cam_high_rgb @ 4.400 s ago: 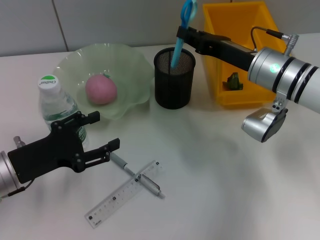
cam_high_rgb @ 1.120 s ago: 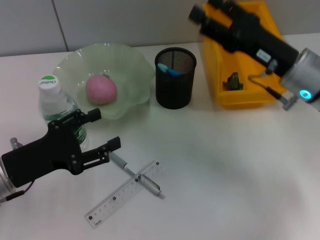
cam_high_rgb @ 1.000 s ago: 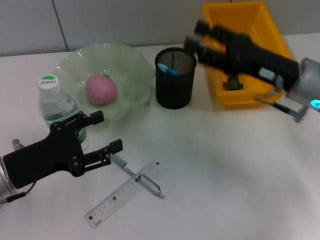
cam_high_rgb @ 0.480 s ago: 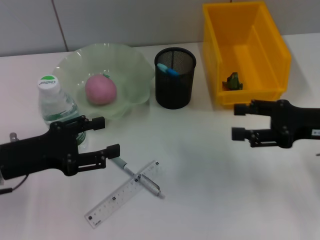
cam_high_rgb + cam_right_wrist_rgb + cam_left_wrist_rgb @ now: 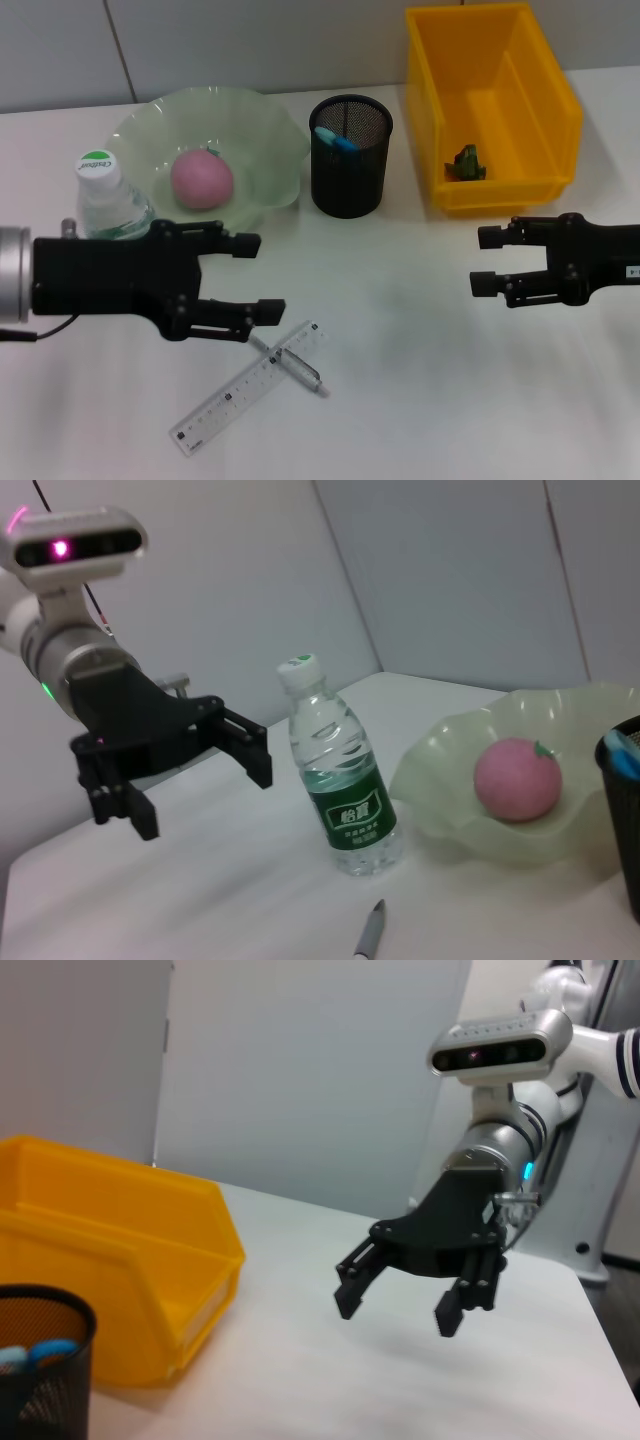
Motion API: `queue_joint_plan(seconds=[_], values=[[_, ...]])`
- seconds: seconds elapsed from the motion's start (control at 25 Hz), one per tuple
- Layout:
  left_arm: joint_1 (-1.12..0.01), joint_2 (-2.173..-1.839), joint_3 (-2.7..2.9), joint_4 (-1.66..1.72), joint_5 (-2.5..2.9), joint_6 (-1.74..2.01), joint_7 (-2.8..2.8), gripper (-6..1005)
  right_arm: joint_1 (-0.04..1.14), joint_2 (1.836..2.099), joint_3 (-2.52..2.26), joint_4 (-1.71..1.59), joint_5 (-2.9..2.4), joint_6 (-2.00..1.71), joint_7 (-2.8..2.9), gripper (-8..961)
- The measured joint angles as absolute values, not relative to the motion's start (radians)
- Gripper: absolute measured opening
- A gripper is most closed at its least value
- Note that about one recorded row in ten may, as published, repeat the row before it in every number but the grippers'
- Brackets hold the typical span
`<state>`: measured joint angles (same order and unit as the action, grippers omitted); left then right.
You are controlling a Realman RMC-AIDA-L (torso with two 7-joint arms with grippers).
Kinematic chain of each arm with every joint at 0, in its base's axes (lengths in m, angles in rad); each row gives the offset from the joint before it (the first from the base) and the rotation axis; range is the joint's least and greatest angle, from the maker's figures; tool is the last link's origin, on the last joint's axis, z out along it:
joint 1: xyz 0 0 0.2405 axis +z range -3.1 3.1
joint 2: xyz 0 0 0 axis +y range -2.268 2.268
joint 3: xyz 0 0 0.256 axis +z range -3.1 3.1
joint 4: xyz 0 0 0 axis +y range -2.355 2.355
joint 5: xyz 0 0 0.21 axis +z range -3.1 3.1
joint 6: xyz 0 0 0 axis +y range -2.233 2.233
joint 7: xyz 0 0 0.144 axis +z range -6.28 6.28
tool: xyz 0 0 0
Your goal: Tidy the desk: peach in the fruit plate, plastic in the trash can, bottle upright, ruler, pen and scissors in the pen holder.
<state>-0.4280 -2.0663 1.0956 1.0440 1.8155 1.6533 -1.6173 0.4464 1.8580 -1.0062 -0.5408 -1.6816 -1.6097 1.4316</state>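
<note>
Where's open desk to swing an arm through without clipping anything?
Bare desk lies between the left gripper and right gripper, in front of the pen holder and yellow bin. It is crowded near the left gripper: bottle, fruit plate, pen and ruler.

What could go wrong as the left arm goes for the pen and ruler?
The pen lies across the ruler, so a pinch may catch both or skid the flat ruler away. The open left gripper hangs close to the upright bottle and could tip it. The right gripper, open, is idle beside the yellow bin.
</note>
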Motion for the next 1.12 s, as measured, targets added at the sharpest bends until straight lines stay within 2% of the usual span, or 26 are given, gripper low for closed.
queue_joint_plan(seconds=[0.24, 0.52, 0.8, 1.12], values=[[-0.451, -2.067, 1.157, 1.169, 1.849, 1.65, -1.755, 759, 0.445, 1.858, -0.986, -0.603, -1.761, -1.608, 1.487, 818], [-0.542, -2.07, 1.309, 1.308, 2.027, 1.581, -1.993, 758, 0.453, 1.858, -0.975, -0.629, -1.8, -1.611, 1.531, 818], [-0.623, -2.074, 1.41, 1.327, 2.201, 1.54, -2.187, 756, 0.452, 1.858, -0.973, -0.643, -1.801, -1.615, 1.542, 818], [-0.643, -2.076, 1.456, 1.315, 2.233, 1.51, -2.311, 754, 0.455, 1.859, -0.913, -0.669, -1.86, -1.624, 1.566, 819]])
